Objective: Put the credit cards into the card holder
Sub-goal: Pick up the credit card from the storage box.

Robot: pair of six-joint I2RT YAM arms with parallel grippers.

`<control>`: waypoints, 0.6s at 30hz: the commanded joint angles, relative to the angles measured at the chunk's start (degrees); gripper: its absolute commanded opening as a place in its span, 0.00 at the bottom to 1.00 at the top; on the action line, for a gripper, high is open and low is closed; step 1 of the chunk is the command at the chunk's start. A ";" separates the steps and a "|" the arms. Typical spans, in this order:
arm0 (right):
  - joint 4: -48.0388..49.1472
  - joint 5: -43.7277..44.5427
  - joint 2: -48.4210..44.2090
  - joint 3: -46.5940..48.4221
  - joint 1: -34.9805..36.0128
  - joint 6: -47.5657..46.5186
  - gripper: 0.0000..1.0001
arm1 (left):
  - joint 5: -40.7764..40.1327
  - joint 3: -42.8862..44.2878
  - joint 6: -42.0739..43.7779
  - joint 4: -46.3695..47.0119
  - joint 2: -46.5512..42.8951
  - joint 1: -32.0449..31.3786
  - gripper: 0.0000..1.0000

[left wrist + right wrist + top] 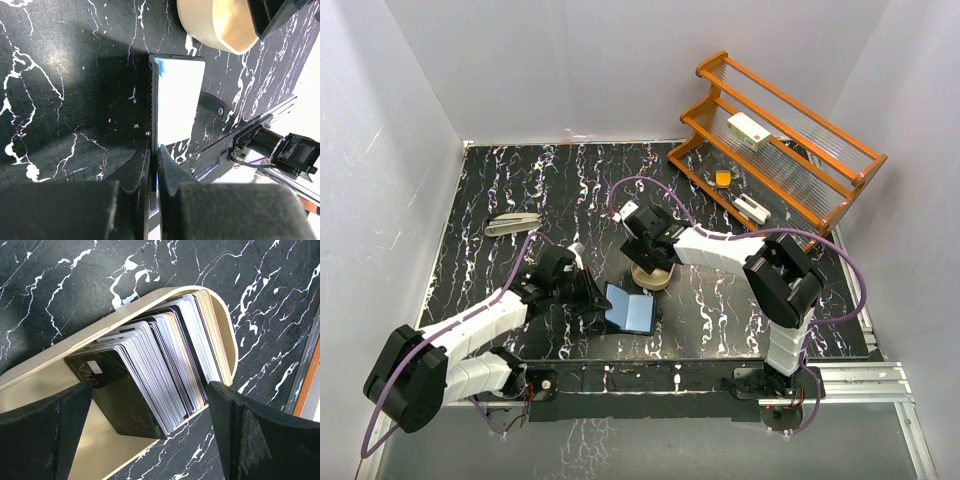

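Note:
The card holder [632,309] lies open on the black marbled table, pale blue inside [177,97]. My left gripper [154,152] is shut on its left flap, which stands on edge between the jaws [592,298]. The credit cards [165,365] stand as a leaning stack in a cream oval tray [107,455], with a black card at the front. Above them, my right gripper [150,430] is open, one finger on each side of the stack, and it touches none of them. From the top, the right gripper [651,250] hangs over the tray [653,278], just behind the card holder.
A wooden rack [840,150] stands at the back right and holds a white box [748,130] and small items. A pale flat object [512,224] lies at the back left. White walls close in the table. The tray [220,25] sits close beyond the card holder.

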 commanded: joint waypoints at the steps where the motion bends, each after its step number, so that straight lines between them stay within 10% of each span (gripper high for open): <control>1: 1.17 3.52 0.12 2.40 -0.72 -1.81 0.98 | 0.44 0.60 0.45 0.43 0.30 -0.21 0.00; 18: 2.10 2.03 3.10 5.63 -4.09 -5.51 0.98 | 0.57 0.79 0.73 0.92 1.85 -0.21 0.00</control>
